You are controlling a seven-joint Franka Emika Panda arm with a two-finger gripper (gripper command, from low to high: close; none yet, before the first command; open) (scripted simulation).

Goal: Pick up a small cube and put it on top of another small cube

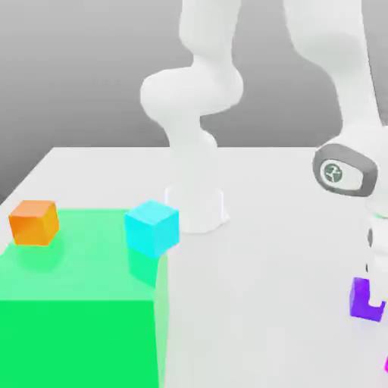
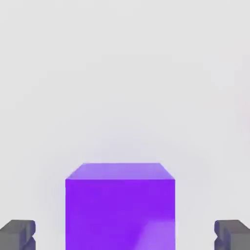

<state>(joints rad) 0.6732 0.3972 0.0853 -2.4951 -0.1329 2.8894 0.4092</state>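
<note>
Spanning a white tabletop (gray backdrop), green zone.

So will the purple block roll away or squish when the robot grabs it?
Probably not. The purple cube has flat faces and sharp edges, so it should sit still or slide rather than roll. It looks solid, so likely stiff, not squishy. The open gripper has a finger on each side, facing flat walls, so the grab should be steady.

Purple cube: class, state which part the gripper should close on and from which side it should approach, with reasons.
Grip the purple cube by its two opposite side faces, coming from above. The open gripper already straddles it, and those faces are flat and parallel, so the fingers can seat squarely.
</note>
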